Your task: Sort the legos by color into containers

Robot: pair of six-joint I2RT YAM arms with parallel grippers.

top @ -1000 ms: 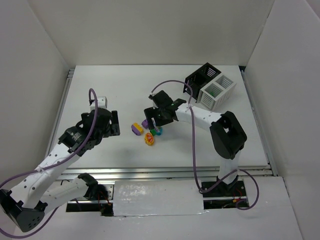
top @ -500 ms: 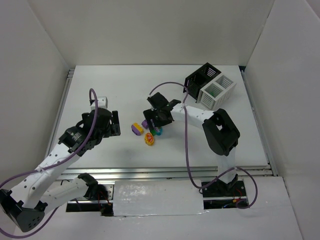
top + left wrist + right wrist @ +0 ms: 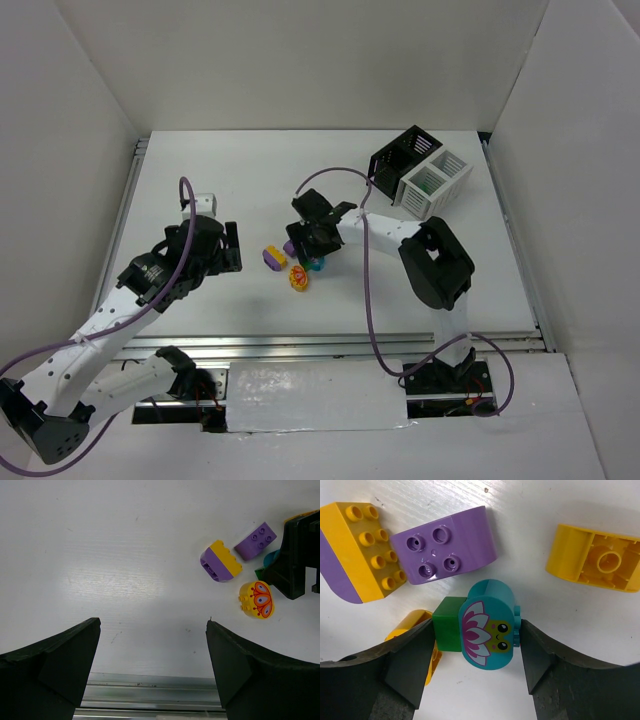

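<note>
White table carries teal brick, lotus-face print, against green brick; right gripper, arm bent low over them, pinches the pair. Left gripper hovers spread wide, well apart.

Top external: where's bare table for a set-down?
Free: the white table's far-left stretch, back edge to left arm; also its near-right corner. Crowded: centre, right end effector gripping a teal plastic lego among other legos; far right, black slatted bin, white slatted bin.

Left arm bent, left hand hovering wide open, right arm reaching inward, right hand gripping teal brick
</note>
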